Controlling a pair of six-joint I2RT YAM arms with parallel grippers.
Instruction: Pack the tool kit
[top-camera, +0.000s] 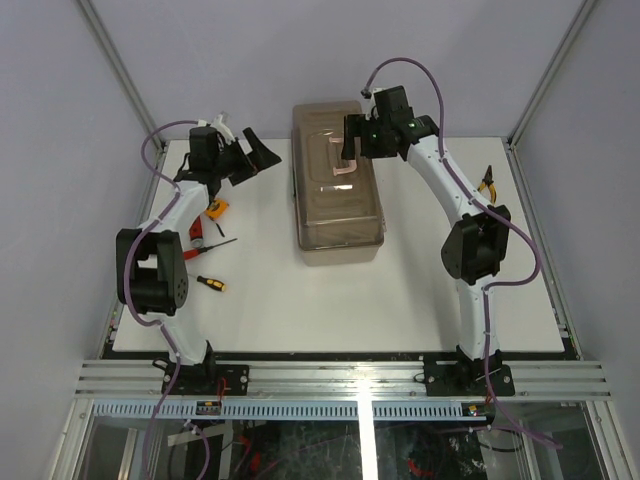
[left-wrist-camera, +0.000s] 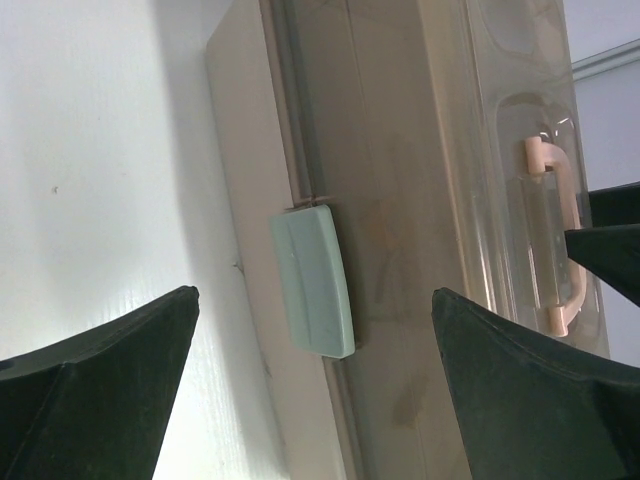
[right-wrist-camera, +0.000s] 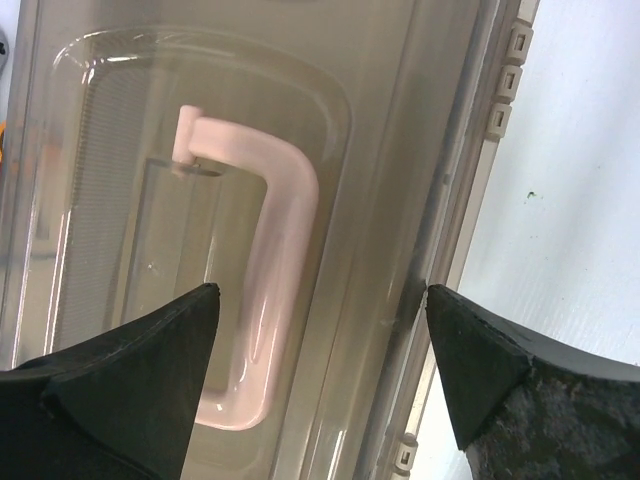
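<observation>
My left claw (top-camera: 255, 155) stands wide and holds nothing. It points at the left side wall of the box (top-camera: 338, 205), which lies shut on the surface (top-camera: 400, 310) just ahead of it. In its wrist view a pale green latch (left-wrist-camera: 315, 280) on that wall sits straight ahead, in line with the gap between the fingers (left-wrist-camera: 110, 370), and not touched by either. My right claw (top-camera: 348, 150) is also spread wide and grips nothing. It hangs over the far half of the smoky lid (right-wrist-camera: 120, 130), with the pink handle (right-wrist-camera: 290, 200) lying flat in its recess right beneath the gap, nearer the finger on the left of that view. I cannot tell whether the tips touch the lid. Behind the left claw, back along its arm, lie an orange tape (top-camera: 217, 208) and two screwdrivers, one red (top-camera: 203, 246) and one orange and black (top-camera: 211, 284). Pliers (top-camera: 487, 183) lie well to the right of the right claw, at the surface's edge.
</observation>
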